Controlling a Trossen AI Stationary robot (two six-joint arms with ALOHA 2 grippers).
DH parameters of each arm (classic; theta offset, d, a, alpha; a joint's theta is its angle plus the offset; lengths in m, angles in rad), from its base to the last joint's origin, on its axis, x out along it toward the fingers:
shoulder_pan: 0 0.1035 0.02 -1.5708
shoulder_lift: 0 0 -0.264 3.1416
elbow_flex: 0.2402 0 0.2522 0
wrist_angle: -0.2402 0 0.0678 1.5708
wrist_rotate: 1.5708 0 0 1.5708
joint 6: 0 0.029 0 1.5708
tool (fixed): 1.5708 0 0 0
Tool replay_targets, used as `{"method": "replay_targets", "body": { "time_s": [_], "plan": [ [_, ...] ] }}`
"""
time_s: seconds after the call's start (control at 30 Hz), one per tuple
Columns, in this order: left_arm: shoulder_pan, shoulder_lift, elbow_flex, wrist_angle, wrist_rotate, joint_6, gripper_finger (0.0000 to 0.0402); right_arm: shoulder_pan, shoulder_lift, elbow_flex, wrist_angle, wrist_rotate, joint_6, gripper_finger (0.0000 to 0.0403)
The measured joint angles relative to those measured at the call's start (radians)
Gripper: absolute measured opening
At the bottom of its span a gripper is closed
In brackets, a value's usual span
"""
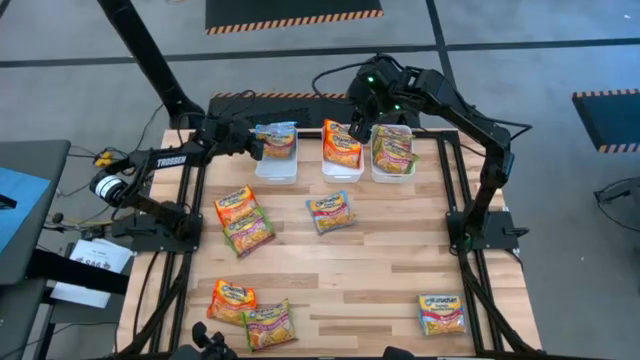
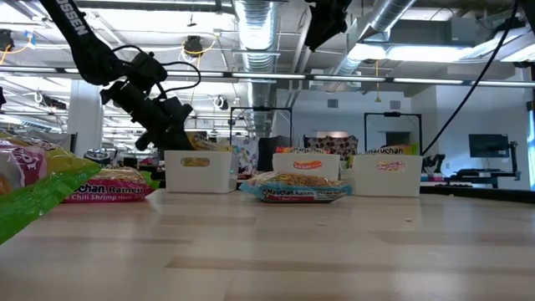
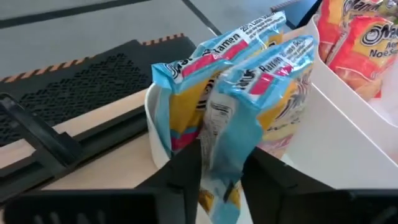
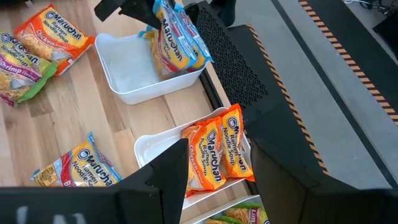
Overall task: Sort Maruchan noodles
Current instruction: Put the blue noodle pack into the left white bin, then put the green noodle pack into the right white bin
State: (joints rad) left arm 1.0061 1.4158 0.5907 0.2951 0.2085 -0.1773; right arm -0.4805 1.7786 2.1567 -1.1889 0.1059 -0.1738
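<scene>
Lone blue packet mid-table; left tool (image 1: 258,148) gripping blue packet (image 1: 275,135) over bin rim (image 1: 277,172), right tool (image 1: 362,128) seemingly wide.

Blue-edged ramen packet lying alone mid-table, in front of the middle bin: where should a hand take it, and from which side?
The blue-edged ramen packet lies flat and slightly skewed on the wood, clear of the white bins. Probably best to come straight down from above and pinch across its narrower width near the middle, since no edge stands up to grab.

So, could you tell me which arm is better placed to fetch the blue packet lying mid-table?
Probably the right: its pincer hangs open above the middle bin, nearest the blue packet. The left pincer is shut on another blue packet over the left bin.
</scene>
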Motion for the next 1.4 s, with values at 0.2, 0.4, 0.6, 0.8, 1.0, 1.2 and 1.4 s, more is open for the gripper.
{"method": "replay_targets", "body": {
  "time_s": [0.2,0.4,0.6,0.8,1.0,1.2,1.4],
  "plan": [
    [0.0,0.0,0.0,0.0,0.043,-0.065,0.0131,0.0,0.0,0.0,0.0,0.0,0.0,0.0195],
    [0.002,-0.001,0.0,-0.008,0.058,-0.128,0.0145,0.0,0.0,0.0,-0.003,0.0,-0.002,0.0195],
    [0.022,-0.07,0.0,-0.008,0.102,-0.167,0.0146,0.0,0.0,0.0,-0.008,0.0,-0.031,0.0195],
    [0.039,-0.194,0.0,-0.011,0.027,-0.11,0.0146,0.001,0.0,0.0,-0.037,0.0,-0.071,0.0195],
    [0.034,-0.351,0.001,-0.013,0.031,-0.194,0.0146,0.002,0.0,0.0,-0.153,0.0,-0.071,0.0195],
    [0.004,-0.545,0.001,-0.01,0.13,-0.341,0.0146,0.003,0.0,0.0,-0.316,-0.044,-0.061,0.0195],
    [-0.075,-0.718,0.001,-0.006,0.207,-0.468,0.0146,0.003,0.0,0.0,-0.361,-0.238,-0.064,0.0195]
  ]
}}
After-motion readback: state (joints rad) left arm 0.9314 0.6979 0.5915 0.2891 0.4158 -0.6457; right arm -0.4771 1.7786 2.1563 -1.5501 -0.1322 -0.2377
